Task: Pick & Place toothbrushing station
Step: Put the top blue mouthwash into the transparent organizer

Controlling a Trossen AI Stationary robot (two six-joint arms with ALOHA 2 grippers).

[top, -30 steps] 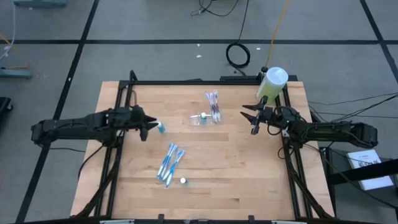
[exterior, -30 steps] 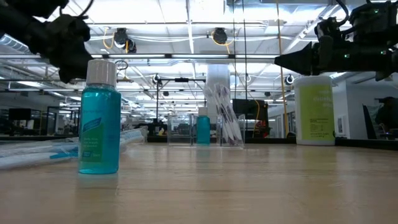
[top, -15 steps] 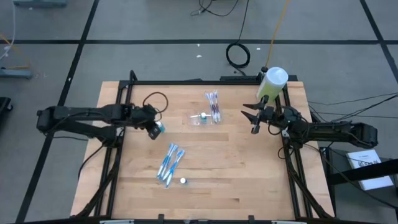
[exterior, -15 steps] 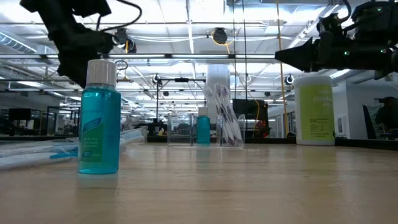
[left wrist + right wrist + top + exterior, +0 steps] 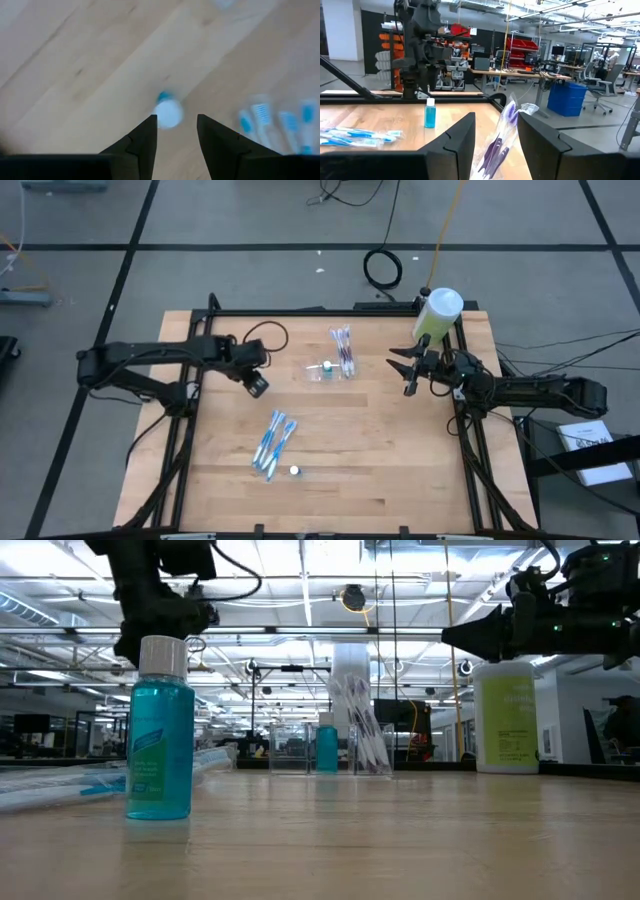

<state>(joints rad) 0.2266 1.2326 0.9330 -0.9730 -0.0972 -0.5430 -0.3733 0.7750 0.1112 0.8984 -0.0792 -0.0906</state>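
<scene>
The toothbrushing station (image 5: 318, 372), a small clear tray, sits mid-table with a little blue bottle (image 5: 327, 746) standing in it. A larger blue bottle with a white cap (image 5: 160, 730) stands upright on the left half of the table. My left gripper (image 5: 256, 385) hangs open above it, pointing steeply down. In the left wrist view the cap (image 5: 167, 113) shows below and between the fingertips of that gripper (image 5: 176, 117), untouched. My right gripper (image 5: 408, 370) waits open and level at the right edge, beside the tall green bottle (image 5: 438, 315).
A pack of purple toothbrushes (image 5: 343, 350) stands in the tray's right end. Several blue toothbrushes (image 5: 272, 442) lie and another white-capped blue bottle stands nearer the front. A black frame (image 5: 300, 311) borders the tabletop.
My left gripper has swung from lying level beside the blue bottle to pointing steeply down over its cap, its wrist rising and reaching toward the table's middle. The bottle has stayed upright in place.
</scene>
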